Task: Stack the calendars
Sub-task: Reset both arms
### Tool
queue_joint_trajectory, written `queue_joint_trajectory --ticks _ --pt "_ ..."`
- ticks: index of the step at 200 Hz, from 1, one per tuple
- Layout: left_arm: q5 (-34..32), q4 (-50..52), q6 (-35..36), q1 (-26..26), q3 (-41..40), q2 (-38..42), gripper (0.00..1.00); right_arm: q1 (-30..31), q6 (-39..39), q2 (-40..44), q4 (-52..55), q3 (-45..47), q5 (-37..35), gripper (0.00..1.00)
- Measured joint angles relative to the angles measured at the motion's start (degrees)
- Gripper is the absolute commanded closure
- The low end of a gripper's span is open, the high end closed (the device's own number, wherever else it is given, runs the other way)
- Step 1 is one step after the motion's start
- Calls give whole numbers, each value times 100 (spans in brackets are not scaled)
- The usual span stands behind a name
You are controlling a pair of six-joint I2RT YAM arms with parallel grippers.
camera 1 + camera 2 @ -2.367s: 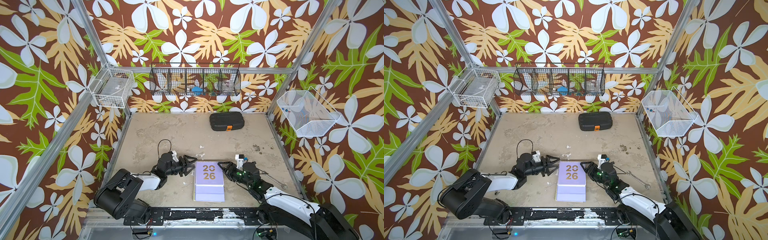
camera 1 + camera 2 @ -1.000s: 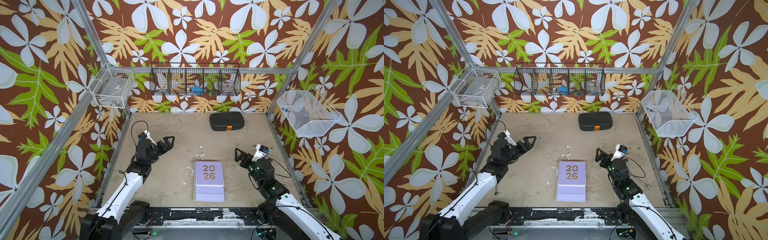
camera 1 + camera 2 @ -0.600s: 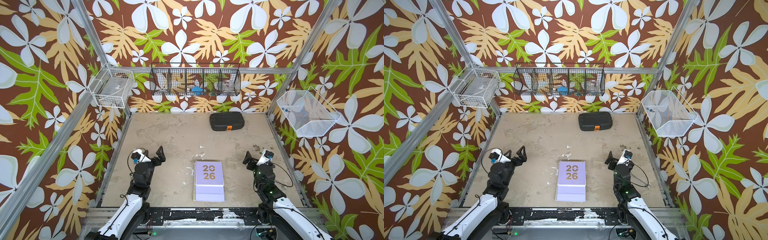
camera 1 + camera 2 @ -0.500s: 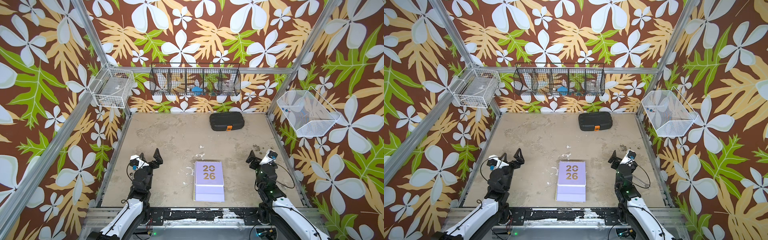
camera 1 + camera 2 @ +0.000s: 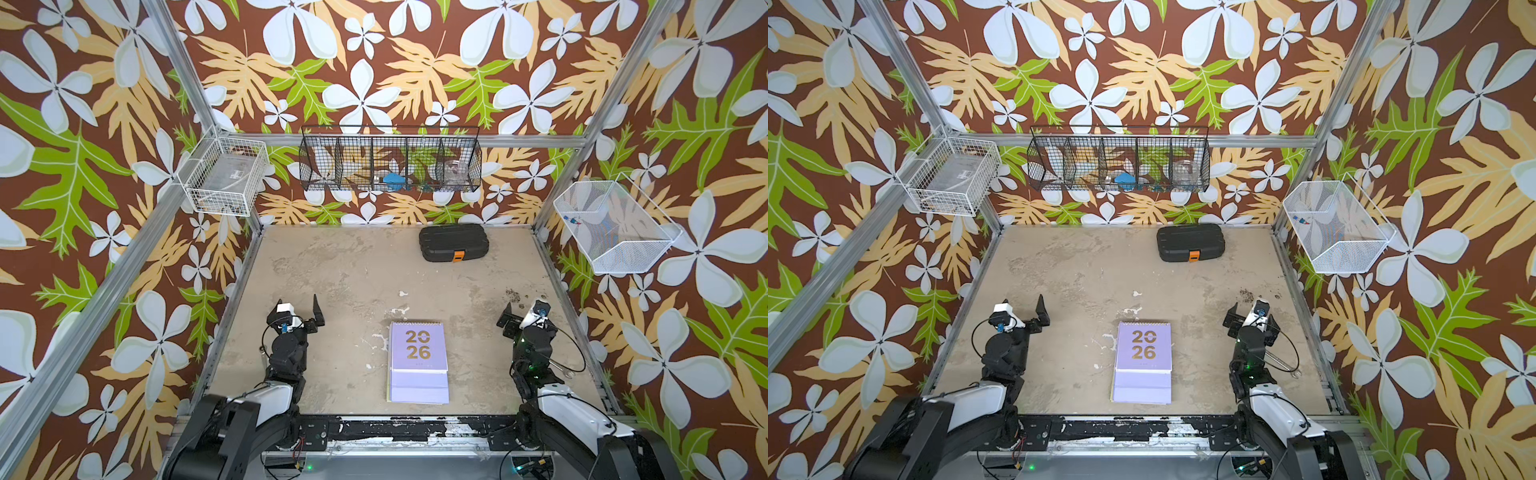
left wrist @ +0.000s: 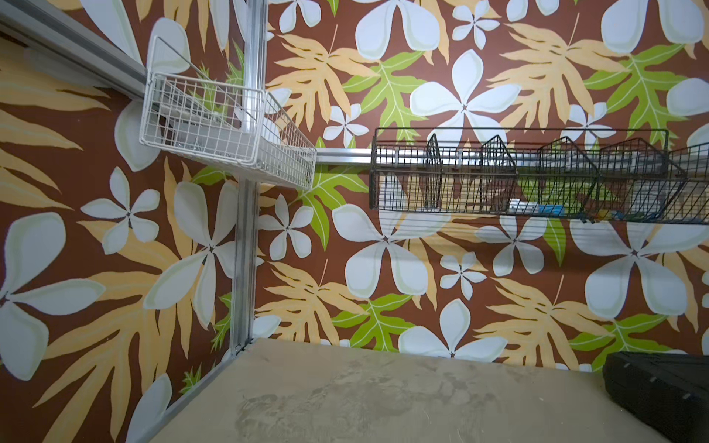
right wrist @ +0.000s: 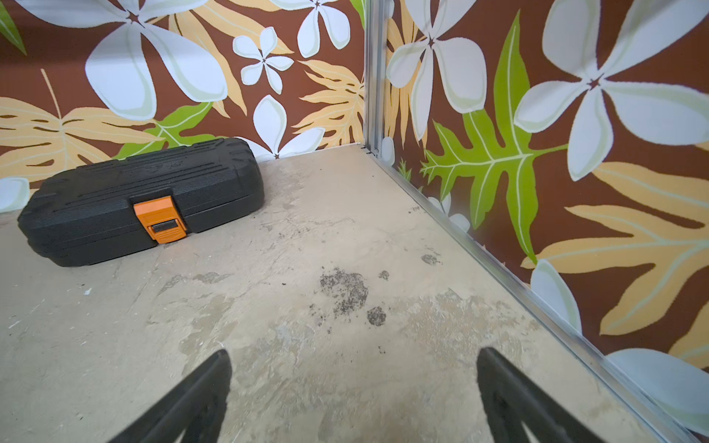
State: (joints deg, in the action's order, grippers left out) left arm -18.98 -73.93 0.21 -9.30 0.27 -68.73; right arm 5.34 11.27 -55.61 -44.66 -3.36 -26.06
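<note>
We see a stained, beige, worn tabletop (image 5: 353, 266) carrying a stack of flat spiral-bound calendars (image 5: 419, 353), lilac cover uppermost, near its front edge, and a black ribbed plastic case with an orange latch (image 5: 453, 243) at the back.

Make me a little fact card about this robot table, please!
Calendars: one pile near the front middle of the table, lilac cover with gold 2026 on top
How many in pile: cannot tell
Left gripper: open, empty, apart from the pile
Right gripper: open, empty, apart from the pile
Also there: black case with orange latch, by the back wall
</note>
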Motion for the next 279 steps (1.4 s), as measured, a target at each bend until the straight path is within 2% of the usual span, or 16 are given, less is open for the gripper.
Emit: queue_joint_trajectory --ticks 35,74,111,147,279 --pt "125 -787 22 9 140 -1412 0 -79 -146 -942 -820 -155 87 0" --pt "267 -647 20 87 551 -1453 0 -83 -448 -2035 -1749 -498 442 0" --pt "-72 -507 -153 101 649 -1497 0 -85 -702 -2822 -2564 -424 767 0" --pt "-201 -470 -164 105 649 -1506 0 -94 -741 -2872 -2583 -675 922 0" --pt "-304 -422 -188 105 671 -1521 0 -107 -765 -2876 -2559 -686 960 0"
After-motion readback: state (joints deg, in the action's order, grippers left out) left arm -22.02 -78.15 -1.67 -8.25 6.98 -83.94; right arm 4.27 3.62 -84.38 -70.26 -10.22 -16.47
